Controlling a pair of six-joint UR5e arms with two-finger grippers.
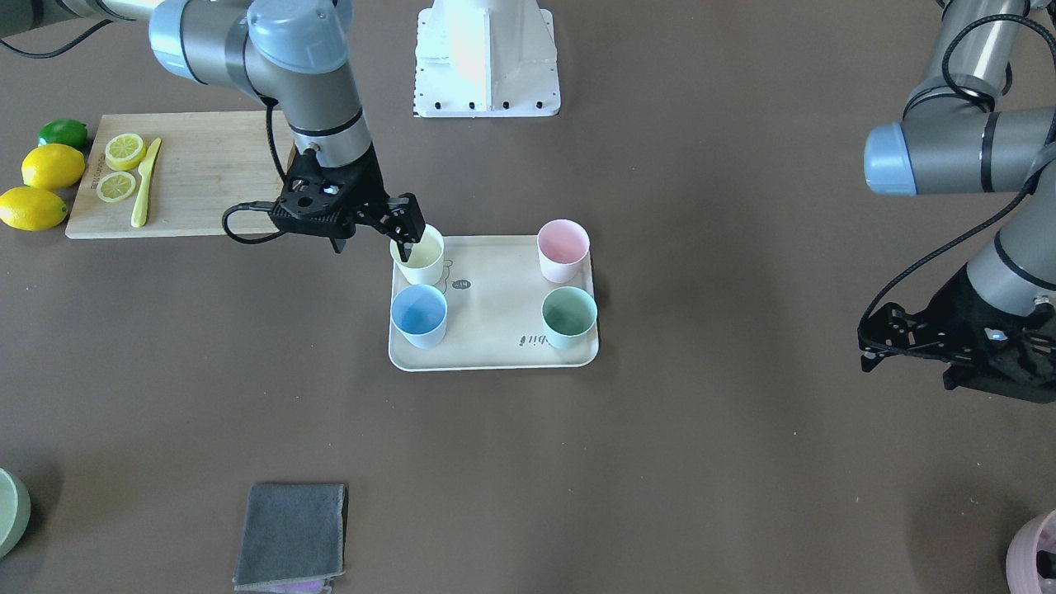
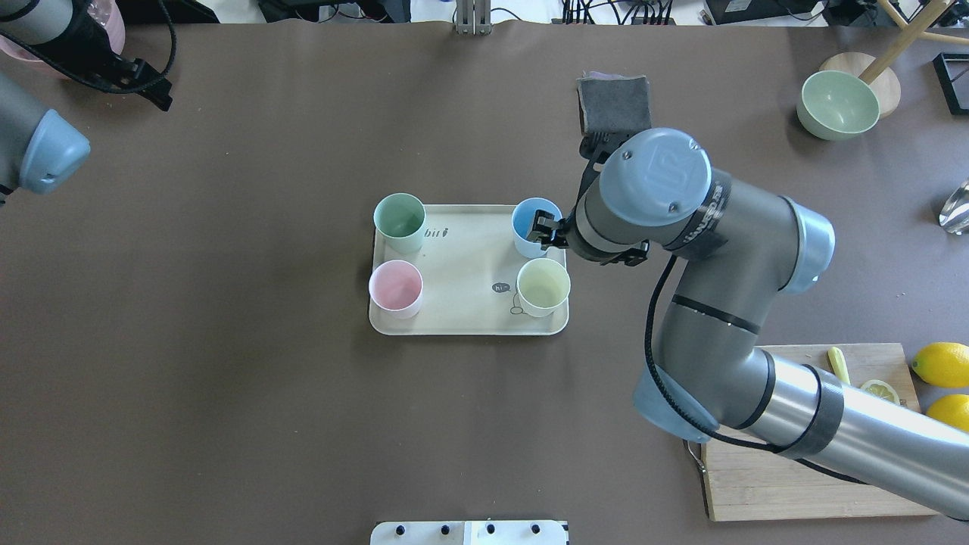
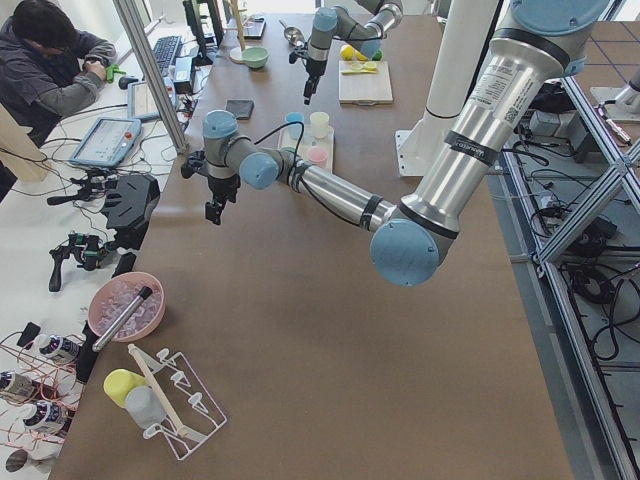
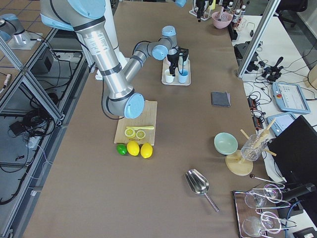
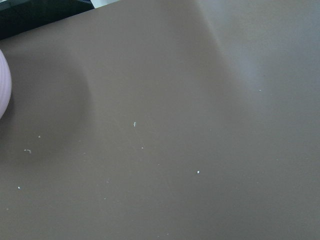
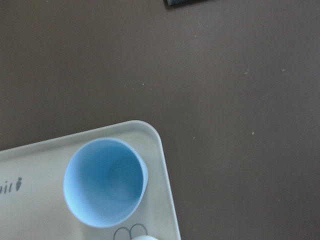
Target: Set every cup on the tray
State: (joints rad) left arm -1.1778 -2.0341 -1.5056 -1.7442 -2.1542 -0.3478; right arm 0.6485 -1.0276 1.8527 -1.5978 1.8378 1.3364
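The cream tray point(image 1: 495, 330) lies mid-table with four cups standing on it, one near each corner: pale yellow point(image 1: 421, 257), light blue point(image 1: 419, 313), pink point(image 1: 563, 247) and mint green point(image 1: 569, 315). My right gripper point(image 1: 403, 235) hangs well above the table, by the blue cup's outer side, open and holding nothing. The overhead view shows the gripper point(image 2: 543, 227) over the tray's point(image 2: 465, 265) right end, beside the blue cup point(image 2: 530, 219) and yellow cup point(image 2: 543, 286). The right wrist view looks down into the blue cup point(image 6: 105, 182). My left gripper point(image 1: 865, 348) hangs far off to the side, open and empty.
A wooden cutting board point(image 1: 206, 173) with lemon slices and a yellow knife lies by the right arm, with lemons point(image 1: 49, 165) and a lime beside it. A grey cloth point(image 1: 290, 535), a green bowl point(image 2: 839, 104) and a mauve bowl point(image 1: 1035, 561) sit near the table's edges.
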